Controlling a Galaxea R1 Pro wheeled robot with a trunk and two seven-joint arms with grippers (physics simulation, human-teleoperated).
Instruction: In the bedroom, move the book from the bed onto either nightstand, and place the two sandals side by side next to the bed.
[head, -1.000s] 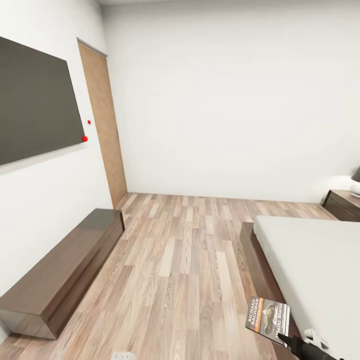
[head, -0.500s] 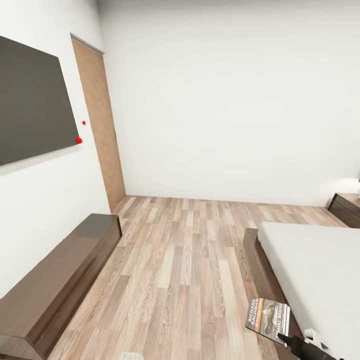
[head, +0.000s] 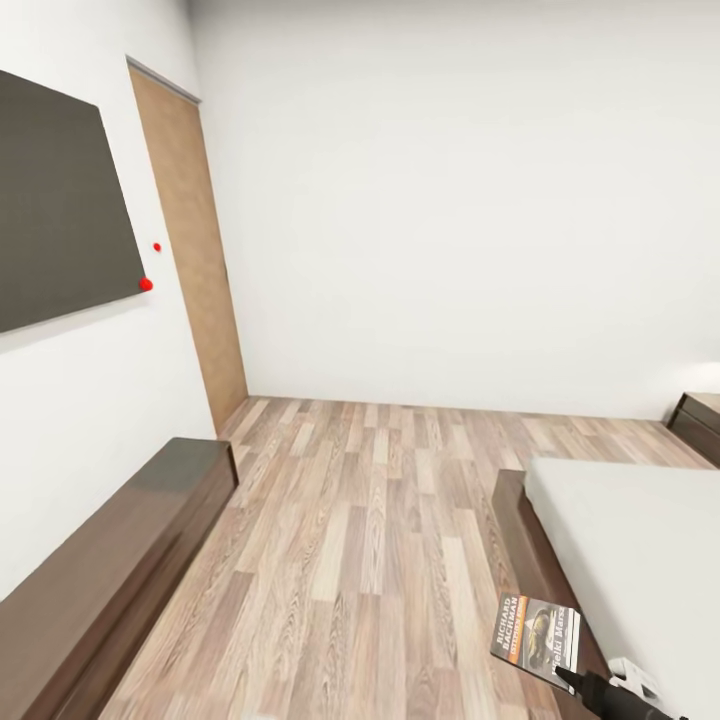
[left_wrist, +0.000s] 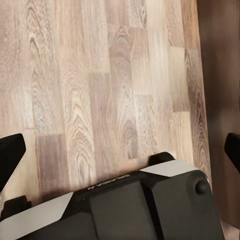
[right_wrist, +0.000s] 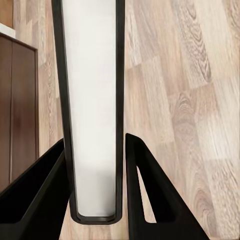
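Observation:
My right gripper (head: 572, 681) is low at the head view's right and shut on the book (head: 536, 639), a thin paperback with white lettering and an orange band, held above the floor beside the bed (head: 630, 560). In the right wrist view the book (right_wrist: 92, 100) stands edge-on, its white pages showing between both fingers (right_wrist: 150, 190). The bed has a dark wooden frame and an off-white mattress. One corner of a nightstand (head: 700, 420) peeks in at the far right. My left gripper (left_wrist: 122, 147) is open over bare wood floor. The sandals are out of view.
A long low dark dresser (head: 110, 570) runs along the left wall under a dark wall screen (head: 60, 200). A wooden door (head: 190, 240) stands in the far left corner. Wood-plank floor (head: 370, 540) lies open between dresser and bed. My own base (left_wrist: 145, 205) shows below the left gripper.
The head view has moved forward: the nightstand slid toward the right edge and its lamp left the picture. The book stays in my right gripper at the same spot.

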